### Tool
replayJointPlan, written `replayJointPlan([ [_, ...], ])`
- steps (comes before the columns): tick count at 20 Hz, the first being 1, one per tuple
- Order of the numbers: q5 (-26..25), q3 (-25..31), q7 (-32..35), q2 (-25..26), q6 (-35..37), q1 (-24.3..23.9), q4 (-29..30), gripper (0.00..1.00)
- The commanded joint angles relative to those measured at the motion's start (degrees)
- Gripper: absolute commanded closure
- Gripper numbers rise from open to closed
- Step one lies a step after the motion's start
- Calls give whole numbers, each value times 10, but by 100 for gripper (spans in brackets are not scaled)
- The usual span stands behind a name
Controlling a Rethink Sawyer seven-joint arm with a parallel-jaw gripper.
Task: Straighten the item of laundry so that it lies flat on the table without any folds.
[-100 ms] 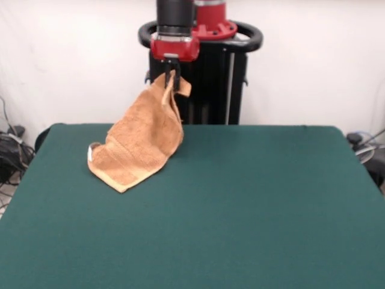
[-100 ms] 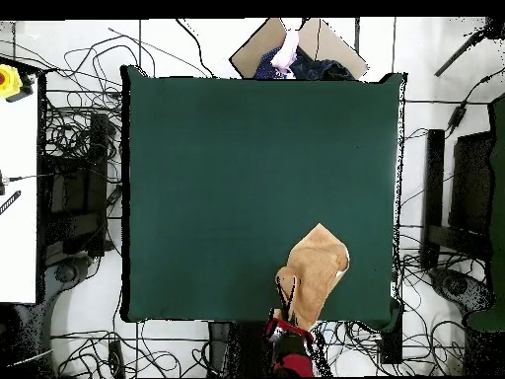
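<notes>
We see the red and black arm's claw [image 1: 173,79] clenched on one upper corner of the small orange-tan terry towel [image 1: 140,144], which hangs down and away from it in a slanting, folded drape. The towel's lower part rests bunched on the large dark green felt-topped table [image 1: 240,205], near the table's edge closest to the robot's black pedestal [image 1: 213,78], with a small white tag [image 1: 90,154] showing at its low outer end. From overhead, we find the towel [image 2: 316,272] spreading away from the claw [image 2: 287,294] over the table [image 2: 227,178].
</notes>
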Motion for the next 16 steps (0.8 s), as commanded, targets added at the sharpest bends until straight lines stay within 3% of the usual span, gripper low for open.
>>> replayJointPlan([
  [1, 77, 30, 220, 76, -72, -68, 14, 100],
  [4, 74, 41, 162, 18, 14, -98, 26, 100],
  [7, 82, 65, 95, -103, 133, -118, 45, 100],
  [9, 88, 95, 76, -151, 187, -141, 47, 100],
  [13, 92, 127, 54, -200, 248, -158, 37, 100],
  [16, 84, 126, 57, -199, 253, -150, 22, 100],
])
